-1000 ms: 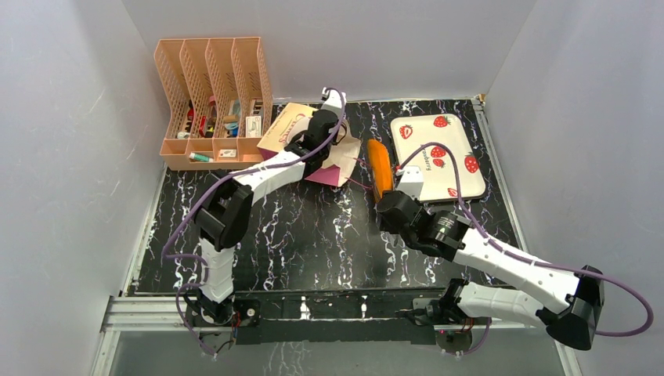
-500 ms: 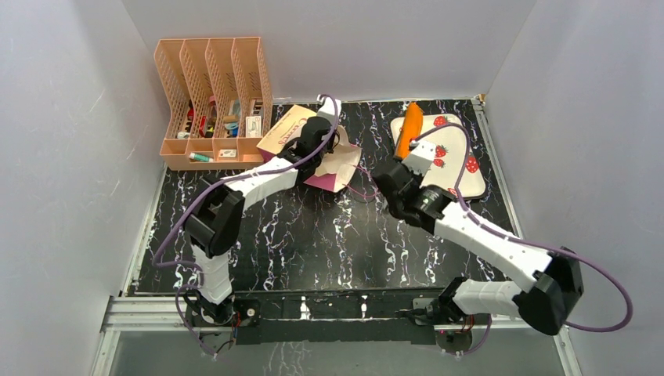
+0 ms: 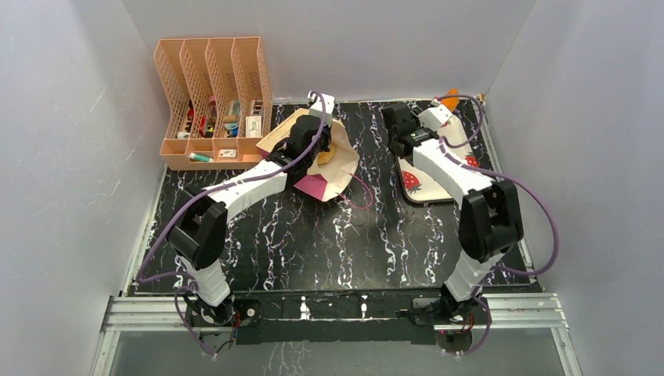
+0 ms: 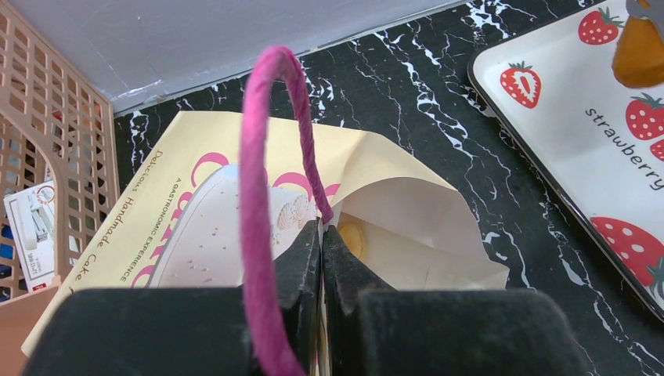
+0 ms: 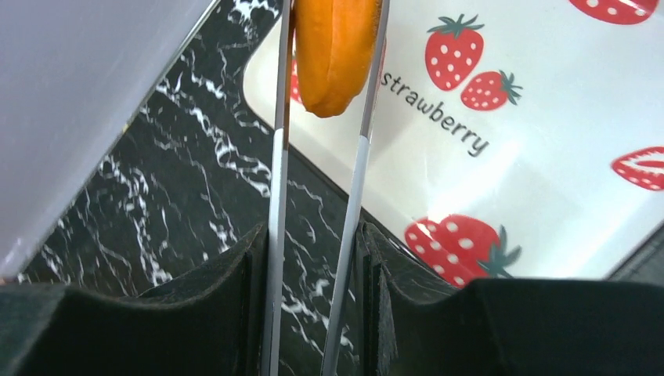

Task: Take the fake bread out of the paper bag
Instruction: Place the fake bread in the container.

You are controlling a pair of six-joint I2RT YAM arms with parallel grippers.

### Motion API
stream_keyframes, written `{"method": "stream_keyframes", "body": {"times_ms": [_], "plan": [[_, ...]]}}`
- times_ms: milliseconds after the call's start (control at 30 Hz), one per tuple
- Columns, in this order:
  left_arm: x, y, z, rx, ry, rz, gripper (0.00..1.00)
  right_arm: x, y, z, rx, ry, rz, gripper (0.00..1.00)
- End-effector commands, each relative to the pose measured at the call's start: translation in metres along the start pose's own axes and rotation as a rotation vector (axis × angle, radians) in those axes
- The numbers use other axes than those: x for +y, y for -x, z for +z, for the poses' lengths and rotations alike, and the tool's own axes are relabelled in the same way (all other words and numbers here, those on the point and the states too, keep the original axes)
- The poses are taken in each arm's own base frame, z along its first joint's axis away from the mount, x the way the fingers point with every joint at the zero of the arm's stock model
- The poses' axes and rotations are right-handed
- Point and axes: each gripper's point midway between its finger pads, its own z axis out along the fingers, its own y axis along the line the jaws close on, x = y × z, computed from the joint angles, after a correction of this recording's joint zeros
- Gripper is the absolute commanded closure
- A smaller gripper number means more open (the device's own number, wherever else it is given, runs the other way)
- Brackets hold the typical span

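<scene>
one fake bread [image 5: 333, 55] over tray [image 5: 548, 188]

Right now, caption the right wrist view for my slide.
Right fingers hold the orange fake bread over the strawberry tray edge.

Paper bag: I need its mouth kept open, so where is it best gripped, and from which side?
Pinch the upper mouth edge of the paper bag beside the pink string handle, coming from the open end: its mouth faces up, letting one finger inside. The left end effector grips there.
</scene>
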Motion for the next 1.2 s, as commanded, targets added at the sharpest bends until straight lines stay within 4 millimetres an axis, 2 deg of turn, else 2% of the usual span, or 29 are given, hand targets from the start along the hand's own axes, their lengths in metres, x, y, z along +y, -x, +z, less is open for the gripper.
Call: {"method": "stream_keyframes", "body": {"times_ms": [0, 100, 300, 367, 500, 567, 600, 633, 800, 1000, 1167], "plan": [[0.017, 0.022, -0.014, -0.046, 0.025, -0.019, 1.00, 0.023, 0.028, 0.025, -0.042, -0.024, 0.210, 1.00], [0.015, 0.026, -0.015, -0.064, 0.010, -0.007, 1.00, 0.022, 0.015, 0.041, -0.019, -0.055, 0.266, 1.00], [0.016, 0.029, -0.015, -0.083, 0.010, 0.012, 1.00, 0.024, -0.032, 0.069, 0.074, -0.111, 0.336, 1.00], [0.015, 0.030, -0.016, -0.088, 0.006, 0.016, 1.00, 0.026, -0.040, 0.075, 0.086, -0.120, 0.335, 1.00], [0.016, 0.031, -0.017, -0.094, 0.006, 0.020, 1.00, 0.025, -0.044, 0.079, 0.081, -0.115, 0.340, 0.94], [0.016, 0.032, -0.017, -0.098, 0.005, 0.022, 1.00, 0.023, -0.049, 0.079, 0.088, -0.099, 0.337, 0.87], [0.016, 0.033, -0.017, -0.099, 0.003, 0.021, 1.00, 0.023, -0.051, 0.079, 0.092, -0.089, 0.333, 0.76], [0.016, 0.033, -0.018, -0.100, 0.003, 0.021, 1.00, 0.023, -0.052, 0.079, 0.096, -0.080, 0.330, 0.74], [0.017, 0.035, -0.021, -0.100, 0.004, 0.022, 1.00, 0.020, -0.055, 0.077, 0.108, -0.071, 0.311, 0.69], [0.018, 0.036, -0.023, -0.098, 0.005, 0.013, 1.00, 0.024, -0.046, 0.070, 0.093, -0.029, 0.299, 0.52], [0.017, 0.035, -0.023, -0.093, 0.004, 0.002, 1.00, 0.030, -0.035, 0.066, 0.077, 0.000, 0.284, 0.51]]}}
